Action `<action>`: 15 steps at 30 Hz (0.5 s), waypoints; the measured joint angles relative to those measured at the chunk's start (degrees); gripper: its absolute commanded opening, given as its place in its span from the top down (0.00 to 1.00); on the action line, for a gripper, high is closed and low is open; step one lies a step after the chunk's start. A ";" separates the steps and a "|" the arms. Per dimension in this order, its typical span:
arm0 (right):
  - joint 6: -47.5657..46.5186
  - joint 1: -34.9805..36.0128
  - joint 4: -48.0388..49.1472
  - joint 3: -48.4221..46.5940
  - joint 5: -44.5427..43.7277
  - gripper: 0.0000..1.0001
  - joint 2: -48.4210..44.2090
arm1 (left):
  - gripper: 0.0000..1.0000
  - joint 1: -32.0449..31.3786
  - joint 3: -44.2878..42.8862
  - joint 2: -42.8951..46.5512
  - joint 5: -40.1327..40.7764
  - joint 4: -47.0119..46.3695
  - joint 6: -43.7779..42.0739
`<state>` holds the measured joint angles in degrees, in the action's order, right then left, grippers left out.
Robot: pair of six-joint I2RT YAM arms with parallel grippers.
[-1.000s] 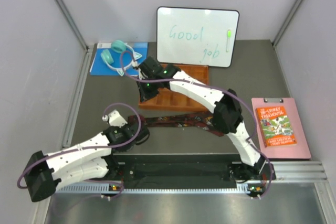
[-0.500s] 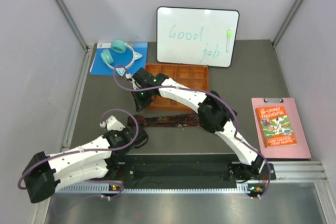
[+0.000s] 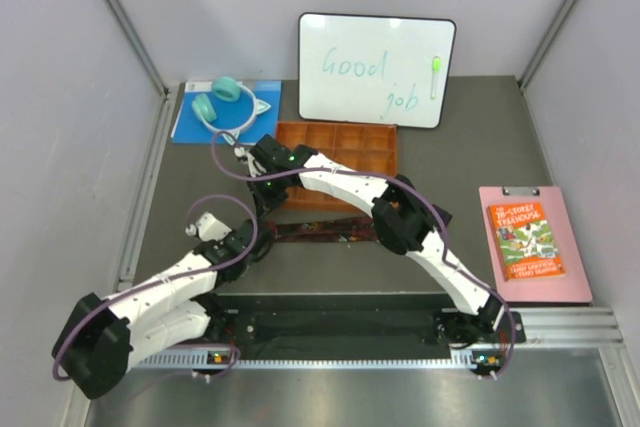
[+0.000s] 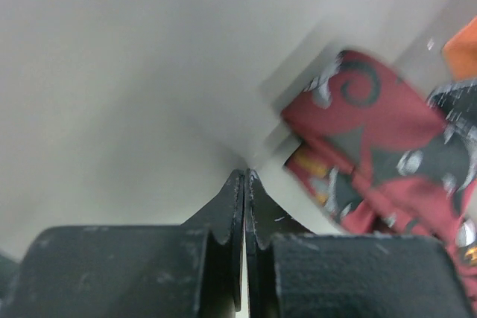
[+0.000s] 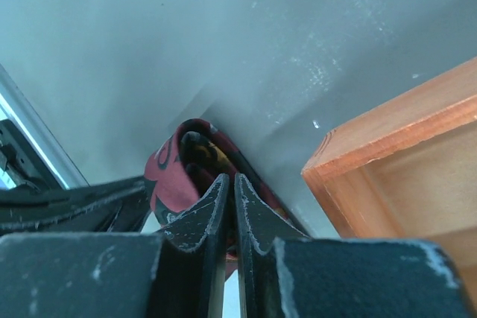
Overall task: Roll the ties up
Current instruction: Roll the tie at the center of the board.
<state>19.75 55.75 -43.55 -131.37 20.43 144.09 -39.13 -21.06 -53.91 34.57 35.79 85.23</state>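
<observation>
The tie (image 3: 330,230) is dark red with a black pattern. It lies stretched left to right on the grey table, just in front of the wooden tray (image 3: 340,134). My right gripper (image 3: 262,195) reaches across to the tie's left end. In the right wrist view the right gripper (image 5: 232,180) is shut, its tips against the folded-over end of the tie (image 5: 168,169), and the tray's corner (image 5: 402,139) is at the right. My left gripper (image 3: 243,244) sits at the same end. In its own view the left gripper (image 4: 244,176) is shut and empty, the tie (image 4: 373,132) just to its right.
A whiteboard (image 3: 376,69) leans at the back. Teal headphones (image 3: 222,97) rest on a blue pad (image 3: 190,125) at the back left. A pink clipboard (image 3: 572,247) with an orange book (image 3: 526,240) lies at the right. Metal rails line the table's left side.
My right gripper has swung from over the tray down to the tie's left end. My left gripper has come down beside that same end. Both stayed shut.
</observation>
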 measured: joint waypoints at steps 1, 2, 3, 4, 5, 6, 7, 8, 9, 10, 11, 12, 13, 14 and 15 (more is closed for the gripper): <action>-0.26 0.00 0.07 0.00 0.15 0.93 0.00 | 1.00 1.40 0.13 -0.11 -0.76 -1.38 -1.11; -0.31 0.00 0.20 0.00 0.31 0.93 0.00 | 1.00 2.51 0.20 -0.35 -1.22 -2.40 -1.97; -0.39 0.00 0.33 0.00 0.44 0.93 0.00 | 1.00 3.39 0.20 -0.72 -1.73 -3.37 -2.84; -0.55 0.00 0.37 0.02 0.63 0.93 0.00 | 1.00 4.33 0.17 -1.29 -2.08 -4.85 -3.72; -0.63 0.00 0.44 0.04 0.76 0.93 0.00 | 1.00 4.83 0.17 -1.92 -2.29 -6.05 -4.31; -0.68 0.00 0.55 0.07 0.87 0.94 0.00 | 1.00 5.27 0.17 -2.71 -2.43 -7.48 -4.90; -0.68 0.00 0.68 0.07 1.01 0.94 0.00 | 1.00 5.44 0.17 -3.15 -2.45 -8.39 -5.25; -0.68 0.00 0.72 0.09 1.14 0.94 0.00 | 1.00 5.57 0.17 -3.65 -2.45 -9.20 -5.51; -0.68 0.00 0.72 0.11 1.27 0.94 0.00 | 1.00 5.75 0.15 -4.26 -2.40 -10.05 -5.70; -0.68 0.00 0.72 0.13 1.42 0.94 0.00 | 1.00 5.92 0.09 -4.76 -2.40 -10.86 -5.79; -0.68 0.00 0.76 0.22 1.57 0.95 0.00 | 1.00 6.14 0.00 -5.27 -2.40 -11.50 -5.88; -0.68 0.00 0.92 0.39 1.68 0.95 -0.02 | 1.00 6.43 -0.11 -5.68 -2.40 -12.11 -5.92; -0.68 0.00 0.98 0.59 1.77 0.95 0.00 | 1.00 6.78 -0.24 -6.08 -2.43 -12.55 -5.92; -0.68 0.00 1.18 0.98 1.90 0.95 0.00 | 1.00 7.08 -0.33 -6.43 -2.43 -12.94 -5.95; -0.68 0.00 1.22 1.38 1.99 0.95 -0.02 | 1.00 7.61 -0.50 -6.97 -2.43 -13.40 -5.90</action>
<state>19.07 55.75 -42.33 -129.99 22.41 144.07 -31.53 -21.56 -60.88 32.14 22.39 79.33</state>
